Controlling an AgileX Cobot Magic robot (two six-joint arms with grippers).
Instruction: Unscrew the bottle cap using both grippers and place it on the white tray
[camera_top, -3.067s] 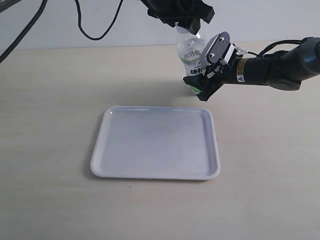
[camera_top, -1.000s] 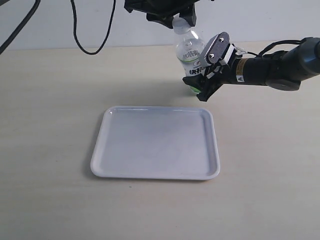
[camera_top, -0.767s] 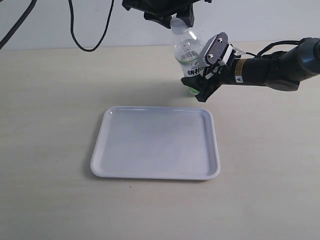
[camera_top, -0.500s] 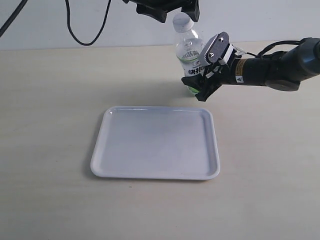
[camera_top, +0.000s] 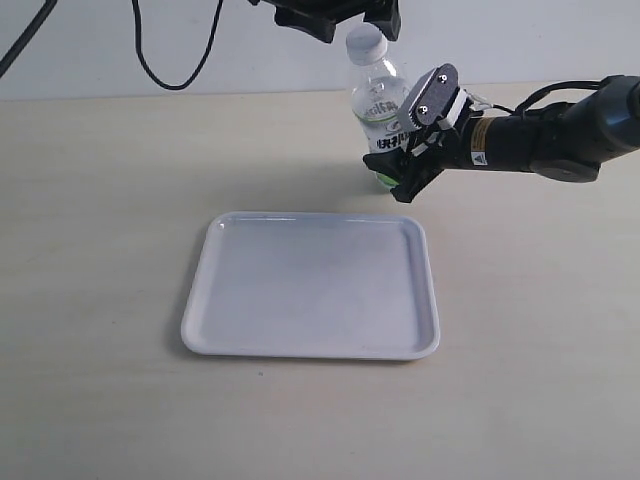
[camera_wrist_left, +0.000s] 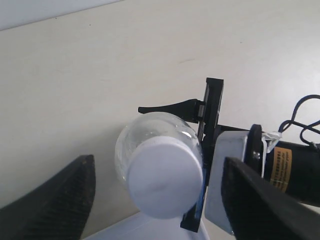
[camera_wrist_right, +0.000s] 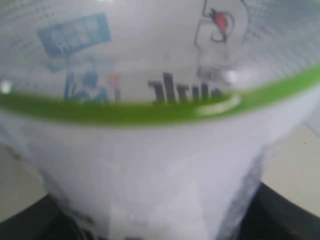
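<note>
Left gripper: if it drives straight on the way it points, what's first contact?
The small round white plastic bottle cap: the left gripper points down at it, jaws open either side. It sits on the clear plastic bottle that the right gripper clamps. Remaining gap unclear.

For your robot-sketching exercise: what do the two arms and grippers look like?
Both are black. The right gripper carries a grey plate with two screws; its arm bears a yellow label and a thin black cable. The left gripper trails a looping black cable.

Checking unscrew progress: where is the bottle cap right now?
Exterior view, top centre-right: the bottle cap sits atop the bottle, between the left gripper's open jaws.
</note>
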